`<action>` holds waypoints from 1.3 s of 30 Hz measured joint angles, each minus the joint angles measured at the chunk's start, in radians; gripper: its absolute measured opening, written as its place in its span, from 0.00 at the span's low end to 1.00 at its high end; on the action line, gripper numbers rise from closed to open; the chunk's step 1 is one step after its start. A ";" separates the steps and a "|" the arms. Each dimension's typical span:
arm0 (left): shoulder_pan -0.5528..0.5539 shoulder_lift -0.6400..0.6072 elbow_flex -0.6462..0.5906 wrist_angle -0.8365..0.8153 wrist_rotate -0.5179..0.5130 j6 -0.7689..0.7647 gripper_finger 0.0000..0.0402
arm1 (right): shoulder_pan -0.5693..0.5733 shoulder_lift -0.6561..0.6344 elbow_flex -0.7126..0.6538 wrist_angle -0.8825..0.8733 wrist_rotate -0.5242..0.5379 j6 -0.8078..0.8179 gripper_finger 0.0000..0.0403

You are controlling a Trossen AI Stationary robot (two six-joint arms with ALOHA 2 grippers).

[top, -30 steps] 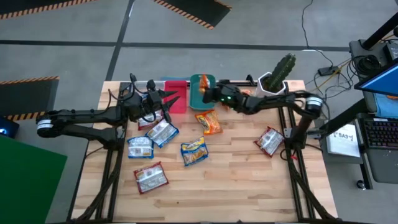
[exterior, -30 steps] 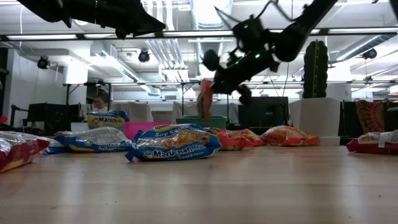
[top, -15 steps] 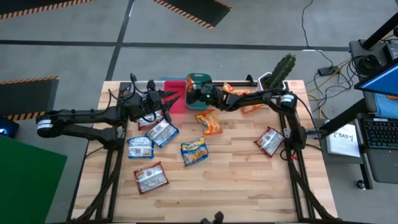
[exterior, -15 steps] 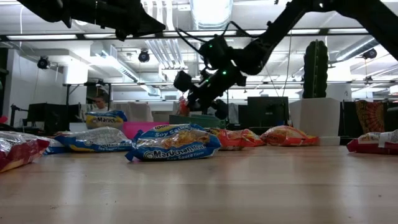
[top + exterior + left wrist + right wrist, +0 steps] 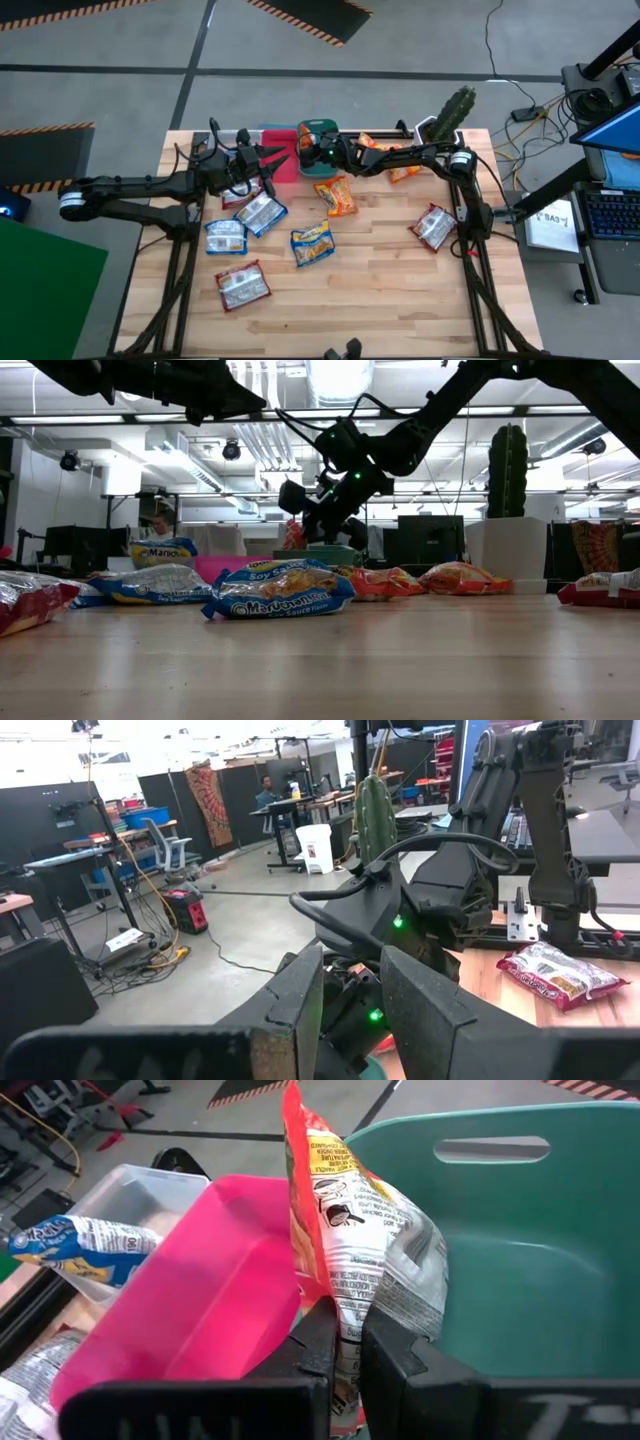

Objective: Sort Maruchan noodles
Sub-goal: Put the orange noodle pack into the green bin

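Note:
My right gripper is shut on an orange-red Maruchan packet and holds it over the wall between the pink-red bin and the teal bin. My left gripper hovers part open with its fingers over the pink-red bin and holds nothing. A blue packet lies in the clear bin. Several more packets lie flat on the table: orange, yellow-blue, blue, red and red. My right gripper pinches the orange-red packet between its two fingers at one short end. The fingers come from the table's right, slanting down. The packet is lifted clear and sticks out edge-on beyond the fingertips, above the bins' rims.
Two orange packets lie under the right arm near the far edge. A cactus in a white pot stands at the far right corner. The three bins stand in a row along the far edge. A person sits in the room behind.
My right gripper has carried the orange-red packet toward the table's left and down, from above the teal bin to the wall it shares with the pink-red bin. It has stayed shut on the packet. The left arm has kept still.

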 joint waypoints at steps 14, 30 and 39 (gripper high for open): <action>0.000 0.000 0.000 0.001 0.000 -0.003 0.22 | 0.000 -0.006 0.000 -0.015 0.000 -0.035 0.38; 0.000 0.004 0.000 0.003 0.000 -0.003 0.22 | 0.013 -0.116 0.001 -0.446 -0.190 -0.052 0.50; 0.000 0.041 0.001 0.017 0.000 -0.003 0.22 | 0.043 -0.105 0.001 -0.447 -0.233 -0.115 0.50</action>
